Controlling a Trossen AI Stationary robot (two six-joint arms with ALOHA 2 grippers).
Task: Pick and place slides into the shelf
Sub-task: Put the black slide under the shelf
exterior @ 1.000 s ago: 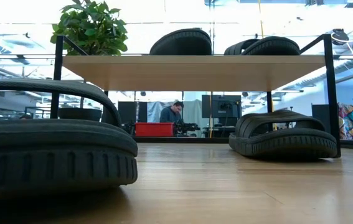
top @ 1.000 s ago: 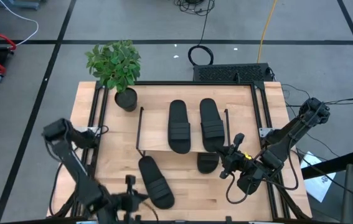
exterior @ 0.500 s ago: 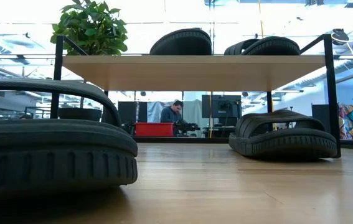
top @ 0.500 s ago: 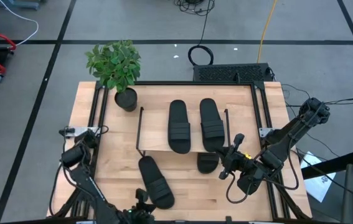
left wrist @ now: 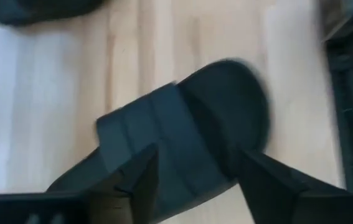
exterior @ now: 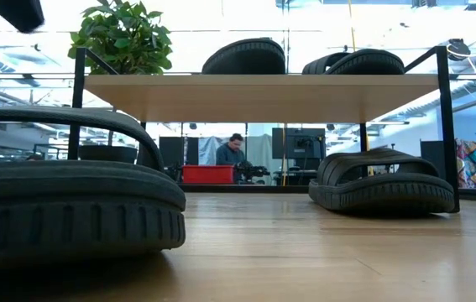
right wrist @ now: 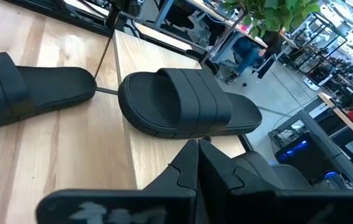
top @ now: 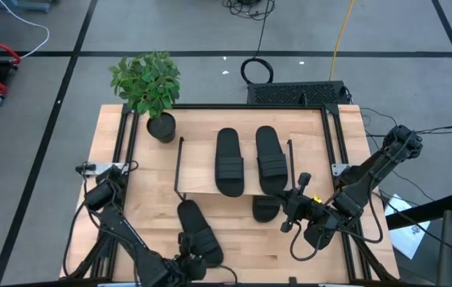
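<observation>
Two black slides (top: 228,162) (top: 269,159) lie on the shelf's wooden top board (top: 202,185). A third slide (top: 265,208) (right wrist: 182,109) lies under the board. The fourth slide (top: 198,231) (left wrist: 182,137) rests sole down on the table in front of the shelf. My left gripper (top: 190,257) (left wrist: 195,180) hangs open over this slide's near end, pointing steeply down, one finger on each side of it; I see no touch. My right gripper (top: 293,209) (right wrist: 198,152) is shut with nothing in it, to the right of the slide under the board.
A potted plant (top: 147,88) stands at the table's far left corner. The shelf's thin black wire legs (top: 179,163) (exterior: 446,126) stand around the slide under the board. A person (exterior: 233,151) sits in the room behind the table.
My left arm has swung in from the table's left side, carrying its gripper along the near edge toward the right, up to the near end of the slide on the table, and tipping it further down. A dark part of that arm now shows at the low view's top left.
</observation>
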